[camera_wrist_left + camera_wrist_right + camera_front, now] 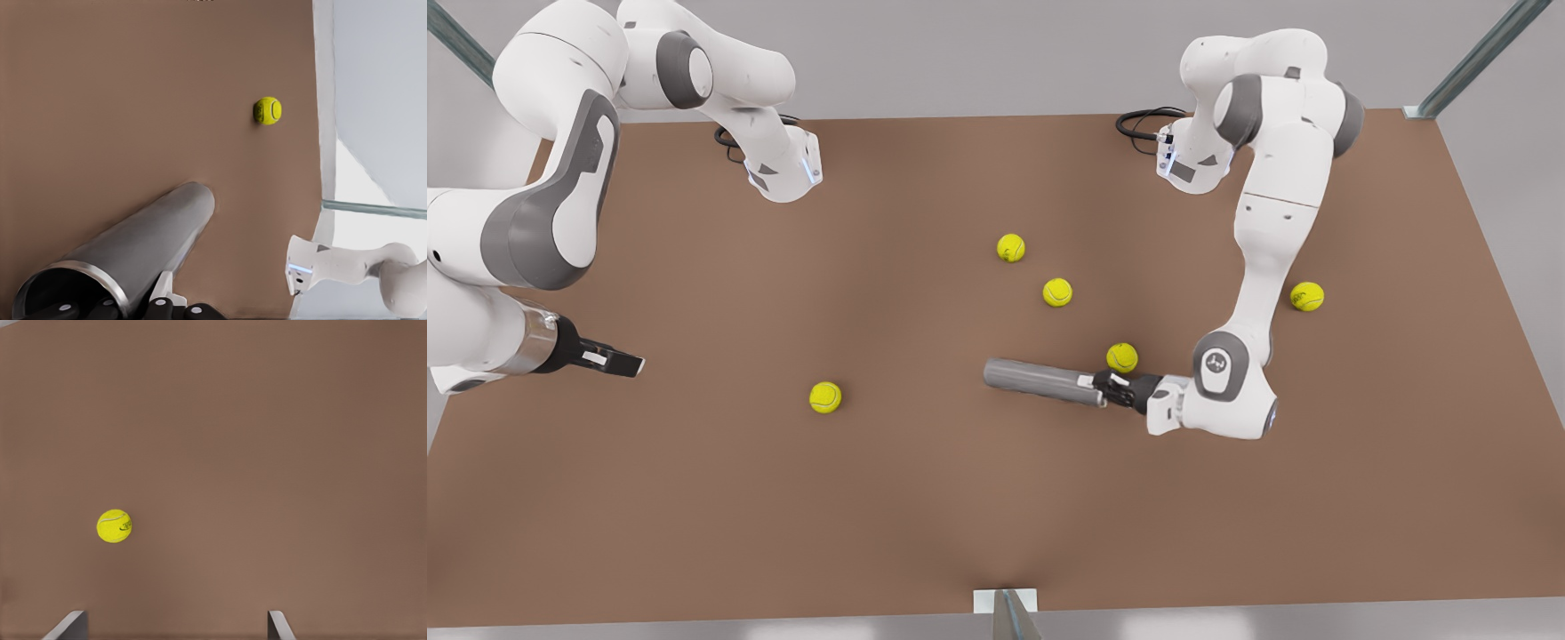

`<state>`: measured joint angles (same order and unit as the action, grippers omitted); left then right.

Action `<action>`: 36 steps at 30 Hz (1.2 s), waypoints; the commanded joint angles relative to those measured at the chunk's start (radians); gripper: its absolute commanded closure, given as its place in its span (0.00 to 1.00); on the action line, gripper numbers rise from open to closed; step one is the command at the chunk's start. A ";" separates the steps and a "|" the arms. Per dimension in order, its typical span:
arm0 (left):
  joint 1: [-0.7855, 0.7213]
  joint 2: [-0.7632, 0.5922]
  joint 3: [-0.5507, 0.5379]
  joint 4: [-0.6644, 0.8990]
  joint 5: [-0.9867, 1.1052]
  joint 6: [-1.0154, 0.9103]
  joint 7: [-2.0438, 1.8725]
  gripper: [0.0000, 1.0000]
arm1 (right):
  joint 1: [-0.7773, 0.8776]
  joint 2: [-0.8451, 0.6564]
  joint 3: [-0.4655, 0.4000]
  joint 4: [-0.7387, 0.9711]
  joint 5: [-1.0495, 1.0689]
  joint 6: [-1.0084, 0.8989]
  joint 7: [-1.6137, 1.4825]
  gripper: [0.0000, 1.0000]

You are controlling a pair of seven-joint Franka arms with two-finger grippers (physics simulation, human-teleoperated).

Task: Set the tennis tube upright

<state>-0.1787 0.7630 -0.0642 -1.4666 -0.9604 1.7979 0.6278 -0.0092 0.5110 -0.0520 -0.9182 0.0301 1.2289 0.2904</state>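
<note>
The tennis tube (1040,380) is a dark grey cylinder lying horizontally, low at the table's middle right in the front view. Its silvery-rimmed hollow end points to the front view's right. My left gripper (1107,388) is shut on that rim end. In the left wrist view the tennis tube (133,250) stretches away from the black fingers (157,308) clamped at its rim. My right gripper (627,363) waits at the front view's far left, open and holding nothing. The right wrist view shows its fingertips (70,623) spread above the table, where a tennis ball lies.
Several yellow-green tennis balls lie on the brown table (925,516). One ball (1122,357) sits just behind the left gripper, and another ball (825,396) lies left of the tube's closed end. Two arm bases (783,169) stand at the far edge.
</note>
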 commanded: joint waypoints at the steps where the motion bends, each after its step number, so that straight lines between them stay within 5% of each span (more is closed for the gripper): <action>1: 0.001 -0.040 0.021 0.002 0.092 -0.058 -0.111 0.79 | 0.000 0.000 0.000 0.001 0.001 0.000 -0.002 0.00; 22: 0.002 -0.306 0.250 0.107 0.527 -0.077 -0.183 0.79 | -0.002 -0.002 0.000 0.001 0.001 0.000 -0.001 0.00; 29: -0.058 -0.358 0.227 0.111 0.931 -0.084 -0.335 0.79 | 0.000 -0.002 0.000 0.001 0.002 0.000 0.004 0.00; 36: -0.053 -0.300 0.176 0.106 0.943 -0.040 -0.507 0.79 | 0.002 -0.005 0.000 0.002 0.002 0.000 -0.002 0.00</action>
<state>-0.2329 0.4586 0.1137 -1.3611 -0.0345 1.7342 0.3644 -0.0087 0.5077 -0.0520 -0.9162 0.0322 1.2292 0.2906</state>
